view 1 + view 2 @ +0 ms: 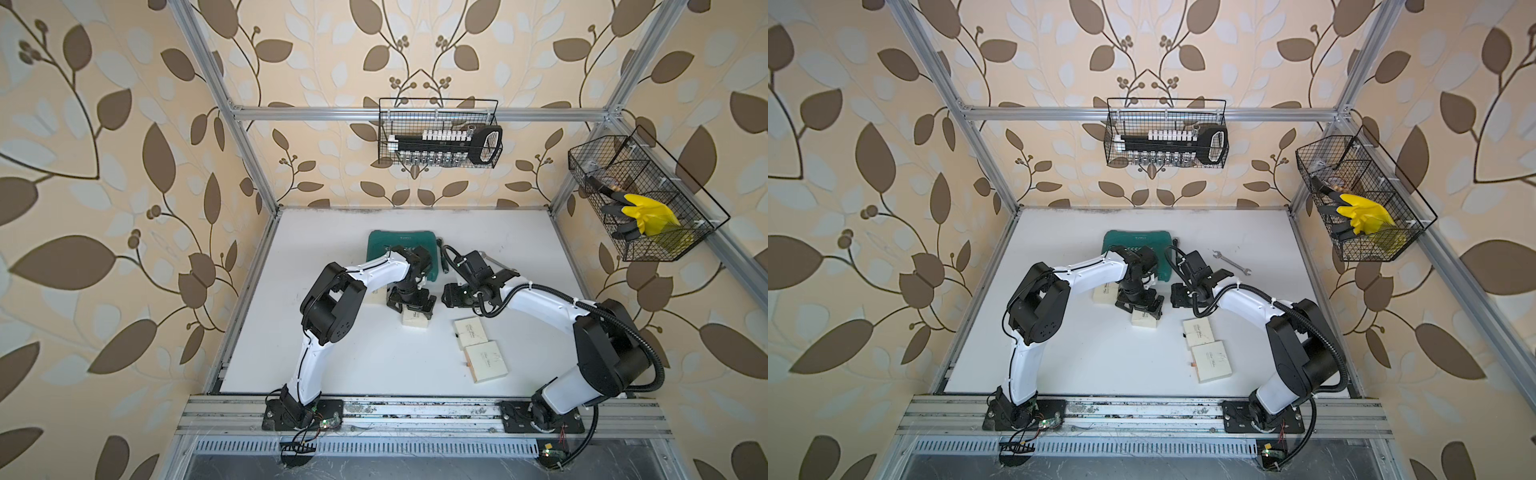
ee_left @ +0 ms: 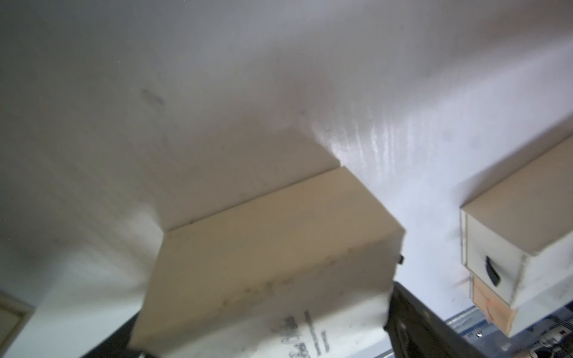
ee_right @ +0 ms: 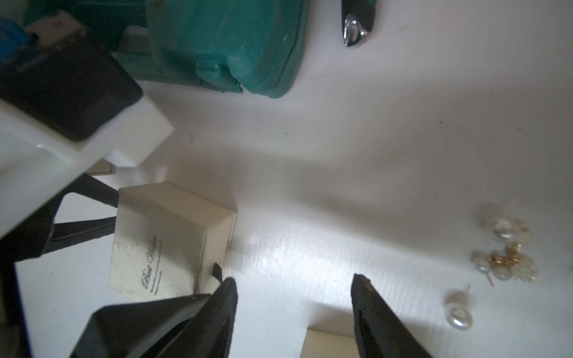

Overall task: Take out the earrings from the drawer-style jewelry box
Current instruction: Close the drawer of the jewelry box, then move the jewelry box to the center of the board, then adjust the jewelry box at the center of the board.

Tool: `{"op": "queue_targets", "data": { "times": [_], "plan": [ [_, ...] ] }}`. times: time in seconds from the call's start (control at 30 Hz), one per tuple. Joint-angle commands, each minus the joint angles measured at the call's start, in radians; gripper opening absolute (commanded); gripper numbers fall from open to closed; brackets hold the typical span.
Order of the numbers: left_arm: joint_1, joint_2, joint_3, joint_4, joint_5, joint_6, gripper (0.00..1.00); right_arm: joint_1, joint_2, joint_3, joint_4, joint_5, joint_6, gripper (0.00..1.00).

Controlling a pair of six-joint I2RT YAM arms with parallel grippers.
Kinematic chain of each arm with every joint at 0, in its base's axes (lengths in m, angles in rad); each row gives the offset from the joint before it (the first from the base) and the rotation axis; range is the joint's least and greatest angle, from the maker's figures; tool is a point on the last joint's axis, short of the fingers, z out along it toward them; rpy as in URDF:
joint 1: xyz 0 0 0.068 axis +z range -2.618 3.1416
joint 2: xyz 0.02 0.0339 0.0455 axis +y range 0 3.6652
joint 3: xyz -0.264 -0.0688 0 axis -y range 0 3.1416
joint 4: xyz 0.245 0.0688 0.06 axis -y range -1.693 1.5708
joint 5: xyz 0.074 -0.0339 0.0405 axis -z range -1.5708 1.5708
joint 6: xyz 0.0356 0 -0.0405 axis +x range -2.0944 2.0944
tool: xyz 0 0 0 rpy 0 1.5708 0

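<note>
A cream jewelry box [image 1: 415, 322] [image 1: 1145, 321] lies on the white table, its drawer pushed in, with a small black pull tab [image 3: 216, 269]. My left gripper [image 1: 411, 305] reaches down over it, jaws wide open. The box [image 2: 273, 263] fills the gap between its fingers. My right gripper [image 1: 451, 297] [image 3: 293, 282] is open and empty, one fingertip [image 3: 228, 294] just beside the tab. Pearly earrings [image 3: 502, 257] and one single stud [image 3: 459, 316] lie loose on the table beside that gripper. The right arm hides them in both top views.
Two more cream boxes [image 1: 471, 331] [image 1: 486, 360] lie front right, and a third [image 1: 1105, 294] sits behind the left arm. A green case [image 1: 386, 249] and a silver wrench [image 1: 1231, 262] lie further back. Wire baskets [image 1: 440, 133] [image 1: 640, 199] hang on the walls.
</note>
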Motion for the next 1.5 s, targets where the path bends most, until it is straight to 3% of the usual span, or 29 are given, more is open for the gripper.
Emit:
{"op": "queue_targets", "data": {
  "times": [0.0,0.17,0.37,0.63,0.83,1.03,1.47],
  "plan": [
    [0.009,0.041,0.041,-0.110,-0.269,-0.019,0.99,-0.015,-0.040,-0.021,-0.039,0.045,-0.002,0.61],
    [0.037,0.019,0.108,-0.116,-0.328,0.009,0.99,-0.047,-0.086,-0.035,-0.090,0.079,0.002,0.62],
    [0.037,-0.108,0.131,0.010,-0.104,0.005,0.99,-0.057,-0.153,-0.068,-0.194,0.128,0.003,0.65],
    [0.037,-0.249,0.008,0.215,0.114,-0.112,0.99,-0.077,-0.296,-0.172,-0.308,0.199,0.114,0.67],
    [0.037,-0.242,-0.061,0.259,0.163,-0.160,0.99,-0.078,-0.299,-0.202,-0.337,0.052,0.087,0.64],
    [0.038,-0.237,-0.074,0.268,0.164,-0.161,0.99,-0.078,-0.287,-0.231,-0.232,-0.140,0.014,0.61],
    [0.040,-0.248,-0.074,0.260,0.147,-0.155,0.99,-0.069,0.028,0.000,-0.088,-0.301,-0.034,0.58]
  ]
}}
